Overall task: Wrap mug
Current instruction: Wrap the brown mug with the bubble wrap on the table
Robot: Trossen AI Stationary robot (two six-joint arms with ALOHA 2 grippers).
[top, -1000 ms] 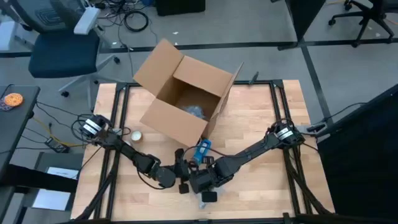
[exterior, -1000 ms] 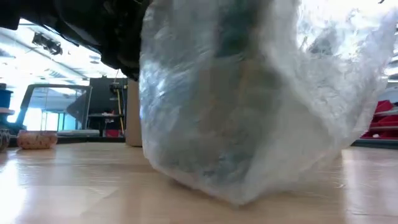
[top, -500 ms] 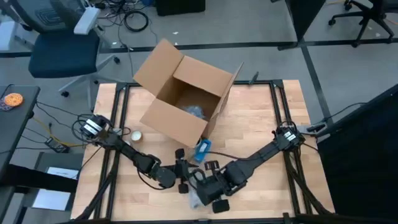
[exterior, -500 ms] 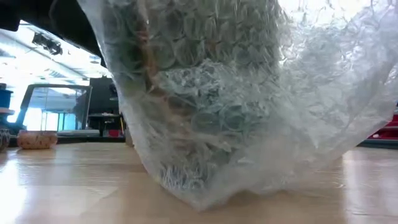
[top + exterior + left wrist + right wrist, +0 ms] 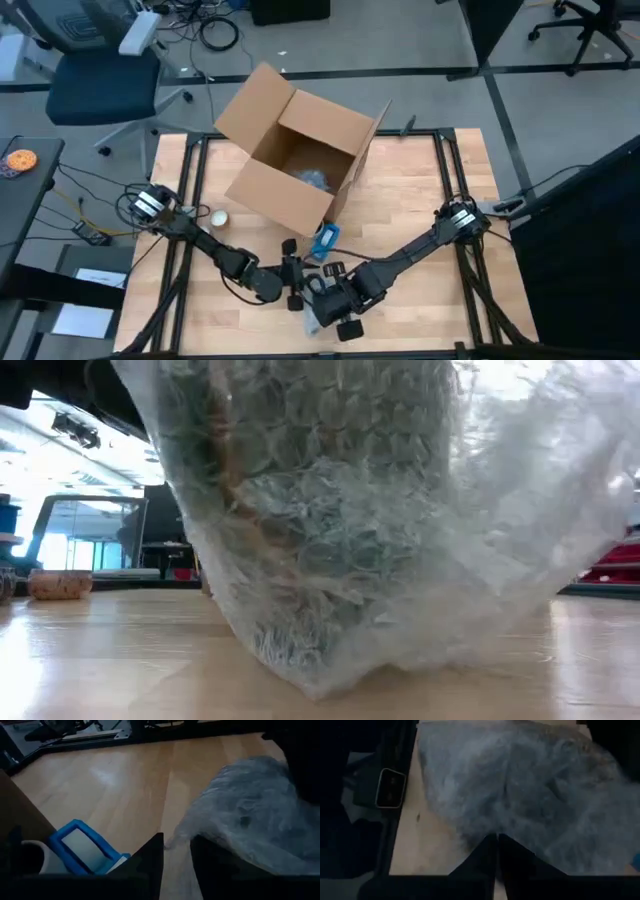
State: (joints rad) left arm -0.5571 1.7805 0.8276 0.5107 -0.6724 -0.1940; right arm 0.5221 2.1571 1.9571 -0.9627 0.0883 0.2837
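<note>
A bundle of clear bubble wrap [image 5: 380, 530] fills the low view, its lowest fold [image 5: 320, 678] on the table. A dark shape shows through it; I cannot tell whether it is the mug. In the high view the wrap [image 5: 316, 321] lies near the table's front edge, where both arms meet. My left gripper [image 5: 176, 845] is shut on the wrap's left side. My right gripper [image 5: 498, 840] is shut on it from the near right. My left gripper pinches a corner of the wrap's edge [image 5: 171, 841] between its two fingertips, coming nearly level from the table's left. The wrap rises slack away from the fingers. My right gripper pinches the wrap's near part [image 5: 496, 831] between its two fingers. How many layers it has cannot be told. The wrap spreads out beyond the fingers, its bottom on the table.
A blue tape dispenser [image 5: 325, 240] lies just behind the grippers, also in the left wrist view as the dispenser [image 5: 80, 845]. An open cardboard box [image 5: 300, 160] stands at the back centre with wrap inside. A small roll [image 5: 218, 217] sits at the left.
My right gripper has gone toward the table's near edge with the bubble wrap. In the low view the bundle has spread toward the left and a bubbled layer now lies across its front. Its bottom has stayed on the table.
</note>
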